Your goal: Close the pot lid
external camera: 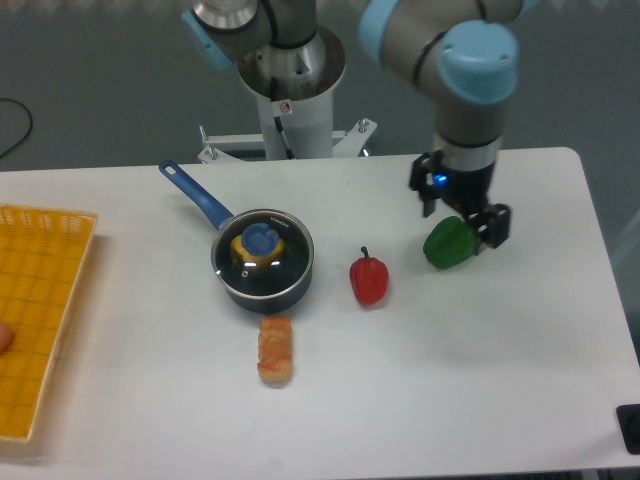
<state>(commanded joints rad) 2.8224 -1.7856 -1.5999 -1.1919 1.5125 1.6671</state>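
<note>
**Lid's on the pot, gripper way over to the right**

From my feed the lid (261, 250) sits flat on the pot (263, 272), left of the red pepper (369, 280). My gripper (460, 211) hangs well apart from them, high above the green pepper (447, 244), fingers spread and holding nothing.

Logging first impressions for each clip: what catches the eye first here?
The arm's hand hangs above the green pepper at the right. Left of centre sits the pot with the glass lid on it, a red pepper to its right and an orange basket at the far left.
</note>
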